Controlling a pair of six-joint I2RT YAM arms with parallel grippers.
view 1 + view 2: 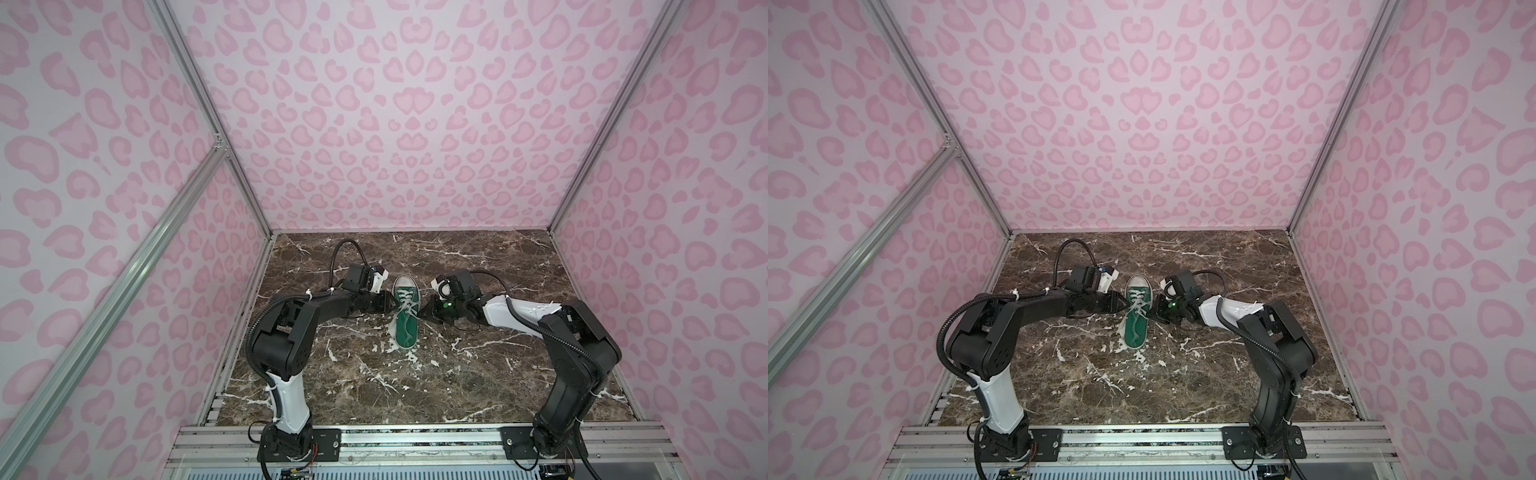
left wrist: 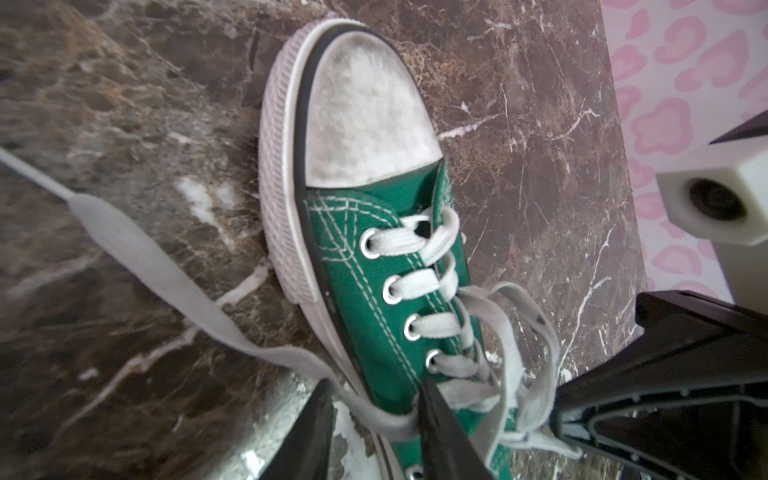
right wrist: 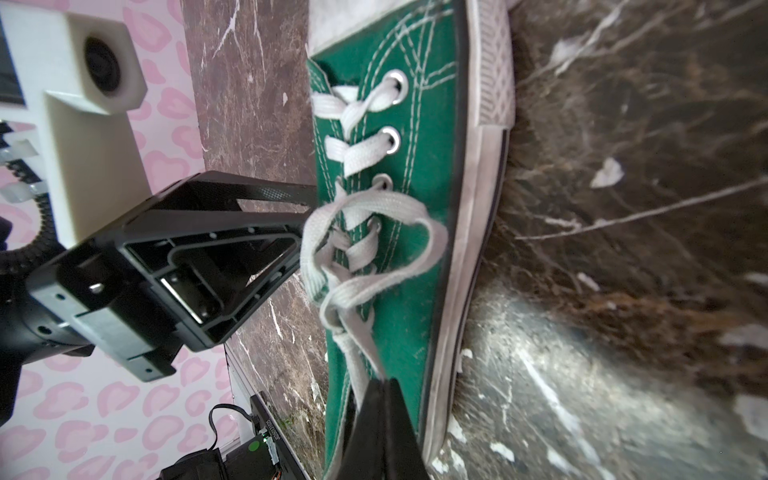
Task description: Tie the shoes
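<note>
**Flanking the shoe (image 1: 406,316) from both sides**

It lies mid-scene on the desk (image 1: 498,374), toe pointing away, long axis between the arms. The right tool (image 3: 384,382) is clenched on the laces (image 3: 374,208). The left tool (image 2: 376,386), equally near, seems released, jaws astride a strand.

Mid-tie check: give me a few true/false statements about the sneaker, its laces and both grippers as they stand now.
The sneaker points its toe cap toward the back wall. True.
The right gripper is open, holding nothing. False: it is shut on one of the laces.
The left gripper has its jaws apart, with a strand crossing between them. True.
A finished bow is tied. False: there are only loose loops, and one end trails on the table.
</note>
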